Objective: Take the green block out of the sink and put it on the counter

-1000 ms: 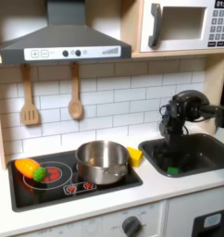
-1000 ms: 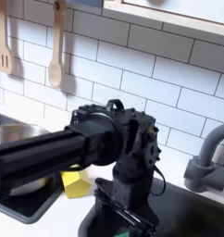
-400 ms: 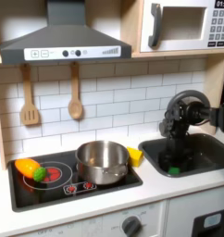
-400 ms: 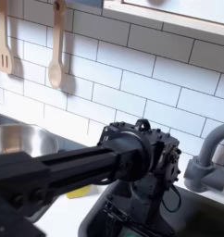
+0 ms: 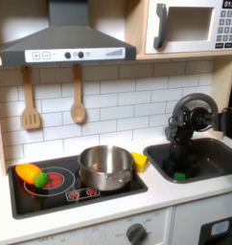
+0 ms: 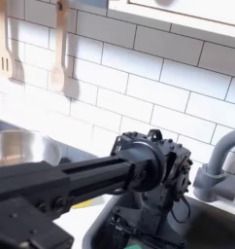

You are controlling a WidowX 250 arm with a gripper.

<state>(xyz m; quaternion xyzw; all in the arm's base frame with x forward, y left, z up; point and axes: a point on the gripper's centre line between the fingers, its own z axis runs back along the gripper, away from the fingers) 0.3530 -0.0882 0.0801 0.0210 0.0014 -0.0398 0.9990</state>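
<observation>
The green block (image 5: 178, 175) lies on the floor of the sink (image 5: 216, 153), near the basin's front edge in the first exterior view. The sink is a dark grey rectangular basin with rounded corners, set into the off-white counter (image 5: 166, 194).

Directly above the block, the gripper (image 5: 176, 165) of a black robot arm (image 5: 197, 113) reaches down inside the sink. Its tips are just over or against the block; whether they touch cannot be told, but the fingers are spread, not closed around the block. In the second exterior view, the arm (image 6: 149, 170) stretches across the foreground and its lower end dips into the sink (image 6: 212, 222). A dark curved faucet (image 6: 219, 163) stands at the sink's far side, to the second exterior view's right of the arm.

To the first exterior view's left of the sink, a yellow block (image 5: 139, 161) rests at the back right corner of the black stovetop (image 5: 51, 196). Beyond it from the sink stands a silver pot (image 5: 104, 167), and farther still an orange-and-green toy vegetable (image 5: 32, 175) lies on a red burner. On the white tiled wall behind the stovetop hang a wooden spatula (image 5: 30, 100) and a wooden spoon (image 5: 78, 98).
</observation>
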